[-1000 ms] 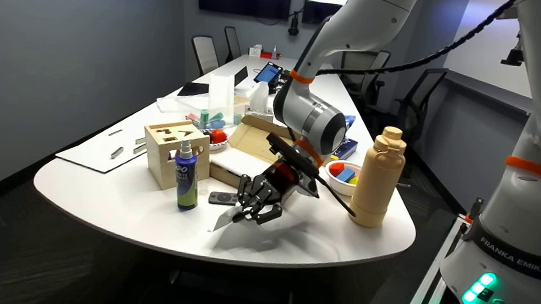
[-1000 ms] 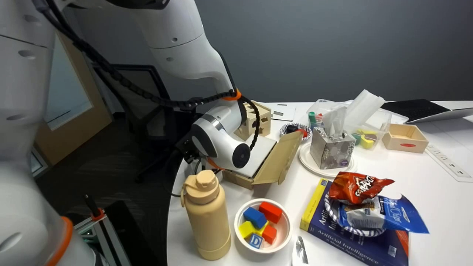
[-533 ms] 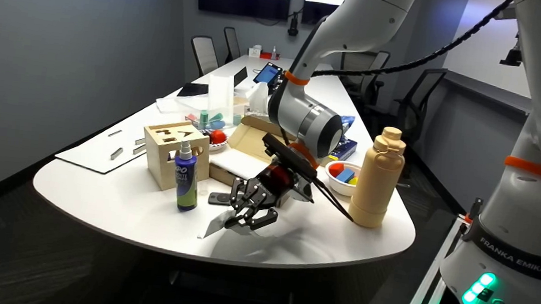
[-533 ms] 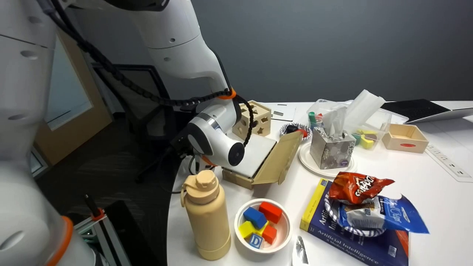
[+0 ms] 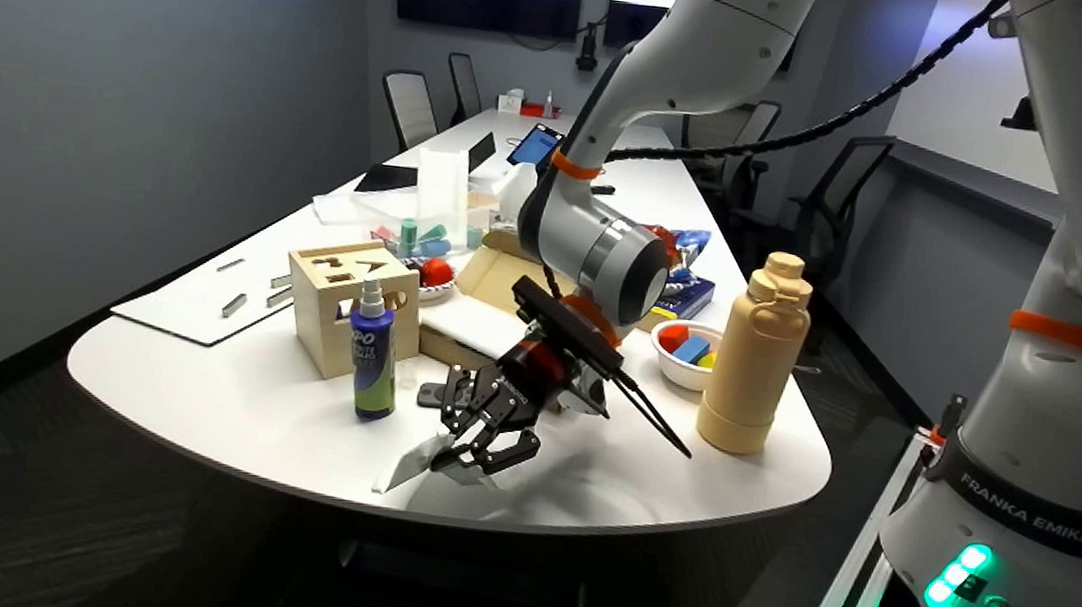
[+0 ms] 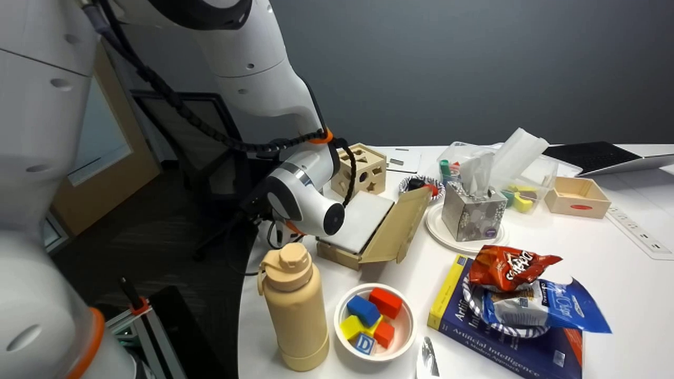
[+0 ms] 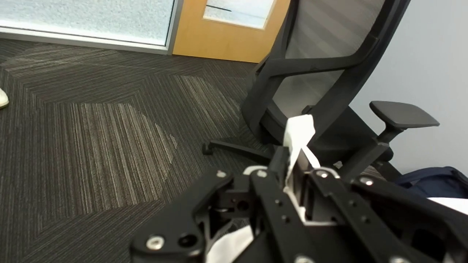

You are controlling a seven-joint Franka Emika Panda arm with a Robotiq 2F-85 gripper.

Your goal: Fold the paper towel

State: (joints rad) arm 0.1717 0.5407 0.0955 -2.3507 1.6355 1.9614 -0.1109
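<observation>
One gripper (image 5: 445,454) pinches the towel (image 5: 409,465) between its fingertips near the rounded end of the table (image 5: 266,435), a white flap slanting out past them in an exterior view and a tip poking up in the wrist view (whether any edge touches the table, I cannot tell). Behind the gripper lies the remote (image 5: 432,395), partly hidden; the spray bottle (image 5: 373,356) stands upright just beside the cube (image 5: 323,321), the flask (image 5: 757,356) well apart from both.
</observation>
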